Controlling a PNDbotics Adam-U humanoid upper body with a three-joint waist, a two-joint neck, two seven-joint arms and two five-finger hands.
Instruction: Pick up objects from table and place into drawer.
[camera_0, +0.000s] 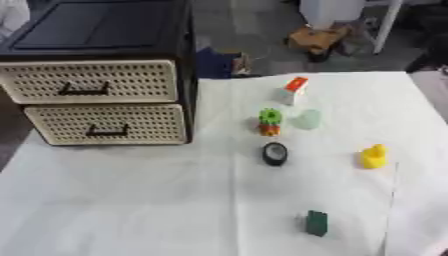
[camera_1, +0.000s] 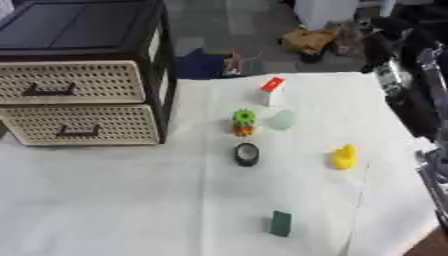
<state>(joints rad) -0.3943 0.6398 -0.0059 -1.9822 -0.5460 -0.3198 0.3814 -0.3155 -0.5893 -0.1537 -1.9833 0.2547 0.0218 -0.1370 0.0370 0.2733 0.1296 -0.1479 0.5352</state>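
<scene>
Hands: only the right one's fingers show, at the right edge of the right eye view, partly spread.
Right arm (camera_1: 411, 90): black with silver joints, along the right edge of the right eye view, above the cloth's right side; its hand is in sight.
Cloth (camera_0: 131, 200): white, creased, covering the table under all the objects.
Green block (camera_0: 317, 223): dark, flat-faced, rectangular, standing on edge nearest the robot; long axis upright.
Black ring (camera_0: 275, 153): round, glossy, pale hole in the middle, lying flat at mid-cloth, face turned up.
Yellow piece (camera_0: 374, 157): bright, rounded, lumpy, right of the ring and well apart from it.
Green gear (camera_0: 270, 116): toothed, stacked on an orange base (camera_0: 269, 130), just beyond the ring; the stack stands upright.
Pale cup (camera_0: 308, 119): translucent, greenish, rounded, just beside the gear on its right.
White block (camera_0: 294, 91): small, boxy, with a slanted red-orange top, farthest of the objects.
Drawer unit (camera_0: 105, 30): black frame with a flat dark top, at far left on the cloth.
Upper drawer (camera_0: 122, 80): cream perforated front, dark handle, closed.
Lower drawer (camera_0: 140, 122): same cream perforated front and handle, closed.
</scene>
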